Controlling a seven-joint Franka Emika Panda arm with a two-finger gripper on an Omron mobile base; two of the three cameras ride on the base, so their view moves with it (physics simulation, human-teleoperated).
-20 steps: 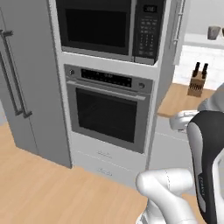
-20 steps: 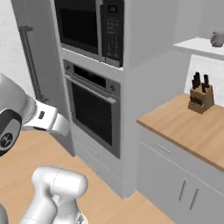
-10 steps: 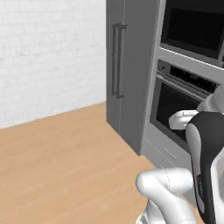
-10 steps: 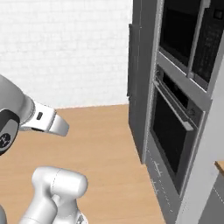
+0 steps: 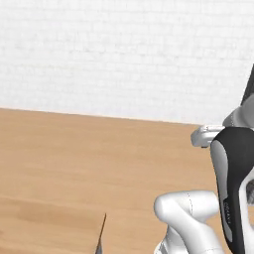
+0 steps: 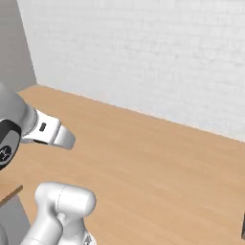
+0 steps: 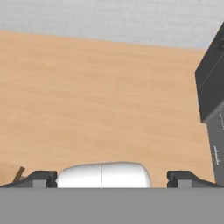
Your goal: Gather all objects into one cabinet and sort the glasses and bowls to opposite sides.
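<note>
My gripper (image 7: 111,177) is open in the hand view, its two dark fingertips (image 7: 41,177) standing far apart with nothing between them. It points out over bare wooden floor (image 7: 87,96). My white arm (image 5: 232,188) rises at the lower right of the left base view, and at the lower left of the right base view. The objects, the cabinet, the glasses and the bowls are out of view.
A white brick wall (image 5: 124,54) stands behind the wooden floor (image 5: 74,163). A tall dark grey kitchen unit (image 7: 212,83) edges the right of the hand view. A thin wooden counter corner (image 6: 10,195) pokes in at the lower left of the right base view.
The whole picture has swung: the base has turned left, so the oven stack and the grey fridge slid off to the right. The gripper stays open.
</note>
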